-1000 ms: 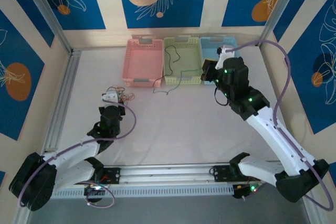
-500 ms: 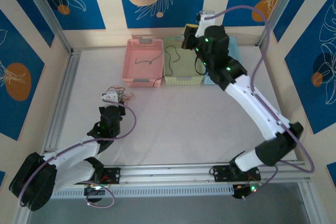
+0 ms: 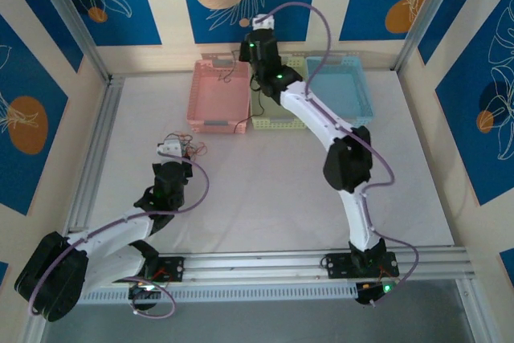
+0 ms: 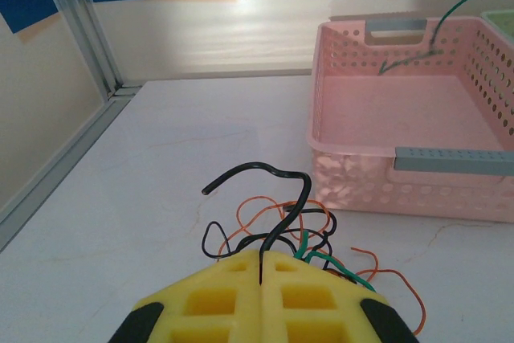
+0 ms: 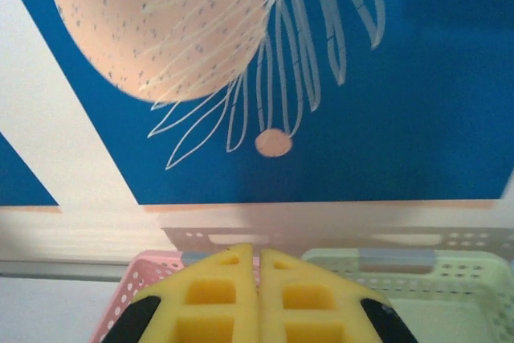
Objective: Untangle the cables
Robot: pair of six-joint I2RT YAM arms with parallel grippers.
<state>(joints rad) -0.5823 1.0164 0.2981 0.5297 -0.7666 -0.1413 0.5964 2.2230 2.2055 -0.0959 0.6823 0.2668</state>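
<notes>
The left gripper (image 4: pixel 263 256) sat low over the table (image 4: pixel 161 166), jaws pinched on a black cable (image 4: pixel 255 167) curling up from the tangled cables (image 4: pixel 313 226). Beyond stood the pink basket (image 4: pixel 353 150), with a thin green cable (image 4: pixel 408 61) trailing up out of it. The right gripper (image 5: pixel 259 251) hung high above the baskets with its jaws closed on that cable.

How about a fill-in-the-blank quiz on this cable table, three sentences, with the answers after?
1. The left gripper is shut on a ____ cable that arcs up from its yellow fingertips.
2. The tangle of thin wires lies on the table just in front of the ____ basket.
3. In the top view, the green basket is the middle one of the row, with the ____ basket on its right.

Missing words: black; pink; blue.
</notes>
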